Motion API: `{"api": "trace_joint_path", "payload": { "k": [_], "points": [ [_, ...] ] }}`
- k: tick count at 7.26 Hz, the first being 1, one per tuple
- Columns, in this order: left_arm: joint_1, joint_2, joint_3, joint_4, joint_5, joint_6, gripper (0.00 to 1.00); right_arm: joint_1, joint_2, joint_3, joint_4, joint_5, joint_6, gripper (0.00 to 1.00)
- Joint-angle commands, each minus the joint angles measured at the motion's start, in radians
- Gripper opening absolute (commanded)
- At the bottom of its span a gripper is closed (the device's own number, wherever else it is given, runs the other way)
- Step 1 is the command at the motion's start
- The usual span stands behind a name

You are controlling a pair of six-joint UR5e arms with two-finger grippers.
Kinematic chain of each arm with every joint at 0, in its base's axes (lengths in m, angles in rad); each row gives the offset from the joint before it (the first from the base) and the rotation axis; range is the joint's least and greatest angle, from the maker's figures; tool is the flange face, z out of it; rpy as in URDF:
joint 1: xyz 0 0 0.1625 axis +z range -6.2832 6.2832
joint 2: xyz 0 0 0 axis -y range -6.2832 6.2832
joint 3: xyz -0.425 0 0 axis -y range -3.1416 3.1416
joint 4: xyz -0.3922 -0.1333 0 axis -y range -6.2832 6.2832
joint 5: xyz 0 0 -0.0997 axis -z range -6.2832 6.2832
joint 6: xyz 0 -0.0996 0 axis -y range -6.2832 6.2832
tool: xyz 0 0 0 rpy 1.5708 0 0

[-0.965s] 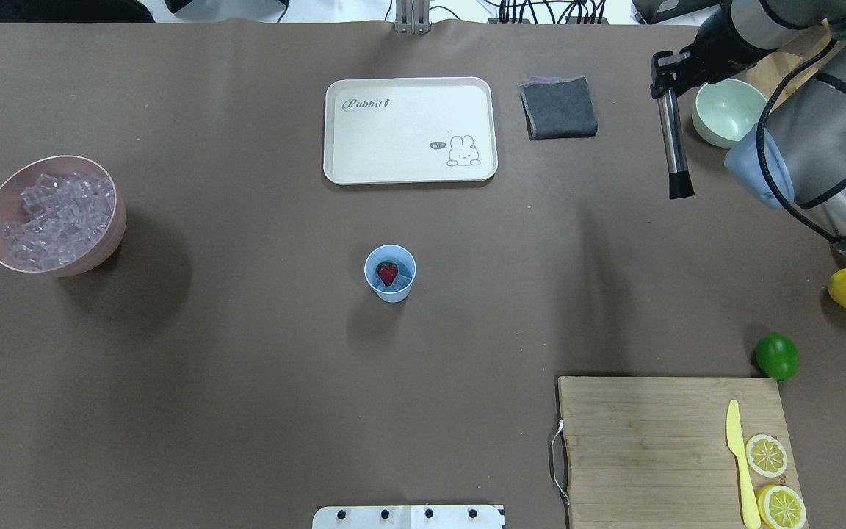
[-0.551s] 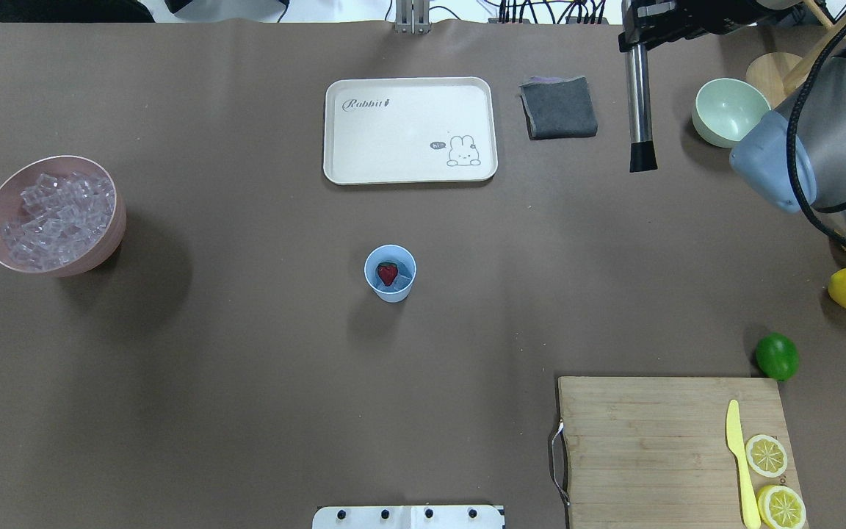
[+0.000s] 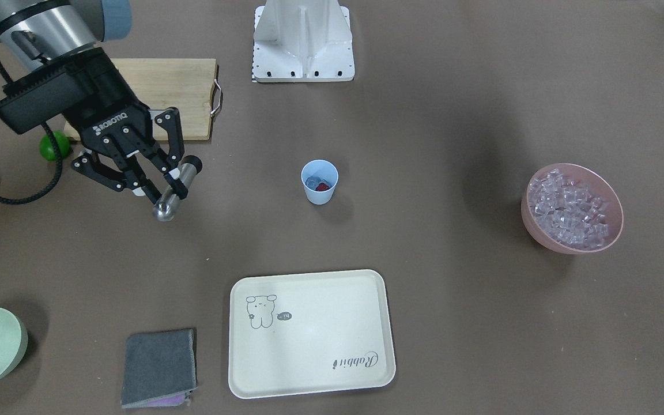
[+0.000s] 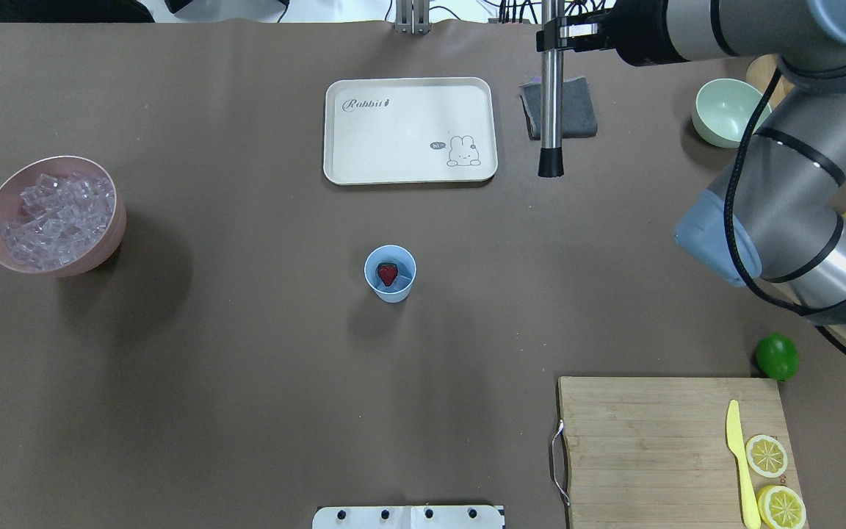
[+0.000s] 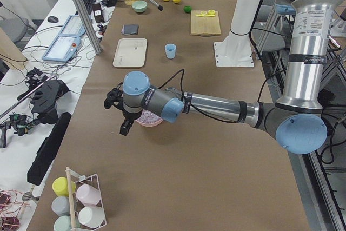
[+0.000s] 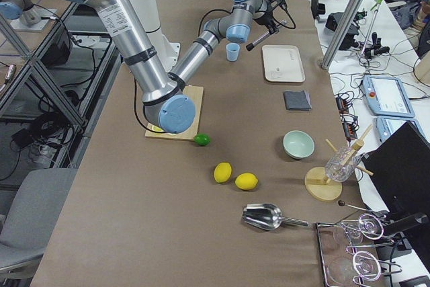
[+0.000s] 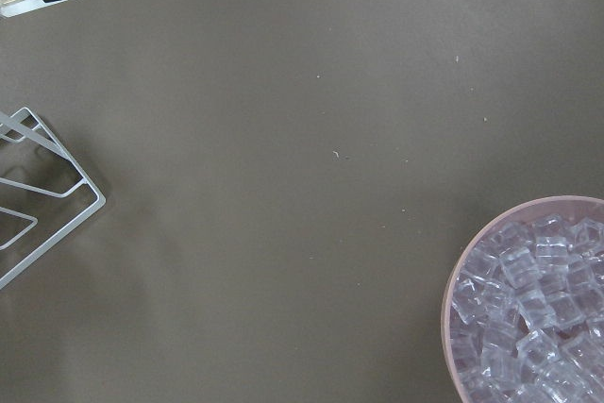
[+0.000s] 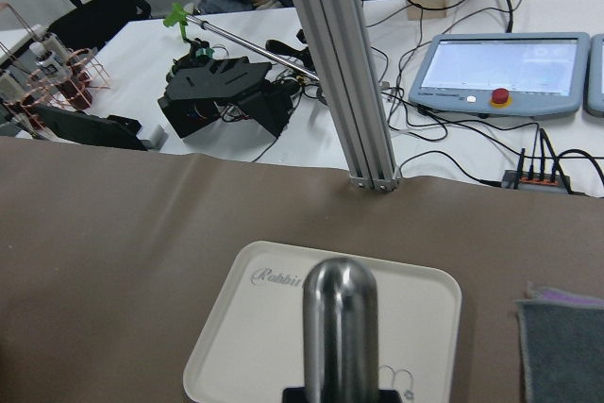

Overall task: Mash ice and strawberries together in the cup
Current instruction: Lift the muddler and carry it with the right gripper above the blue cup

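Shows the cup (image 4: 393, 294) upright in mid-table, with the strawberry (image 4: 388, 274) inside, red under a dark green cap. From the front, shows a cube or two of ice (image 3: 311, 183) in the cup beside the berry. Shows the rest of the ice as a glistening heap (image 4: 56, 217) in a pink bowl (image 4: 117, 229), well apart from the cup on the robot's left. Grips a steel muddler (image 4: 551, 110) in the right gripper (image 3: 172, 185), jaws narrowed tight on the shaft, black tip toward the robot, rounded end away. Holds it raised off the table, to the right of the cup and well apart from it. Hangs the left gripper (image 5: 123, 125) above the pink bowl, far left of the cup; cannot tell whether wide or narrow, being seen only from the side. Shows a cream tray (image 4: 408, 132) beyond the cup, a grey cloth (image 4: 577, 110) beyond it and to the right, a lime (image 4: 776, 356) nearer and far right.
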Motion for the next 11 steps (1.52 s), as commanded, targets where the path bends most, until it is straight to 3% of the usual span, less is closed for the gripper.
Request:
{"api": "trace_joint_path", "payload": {
  "k": [1,3,8,10,11],
  "points": [
    [0.003,-0.014,0.025,0.002,-0.001,-0.011,0.98,-0.13,-0.004,0.017,0.136,-0.192,0.048,0.0],
    [0.004,-0.037,0.055,0.0,-0.003,-0.029,0.98,-0.303,0.002,0.008,0.234,-0.442,0.041,0.0],
    [0.004,-0.083,0.12,-0.004,-0.003,-0.029,0.98,-0.552,0.034,-0.03,0.236,-0.902,0.004,0.0],
    [0.004,-0.077,0.118,-0.007,-0.004,-0.029,0.98,-0.608,0.035,-0.056,0.236,-1.042,-0.054,0.0],
    [0.004,-0.074,0.114,-0.011,-0.004,-0.029,0.98,-0.629,0.034,-0.059,0.236,-1.07,-0.062,0.0]
  ]
}}
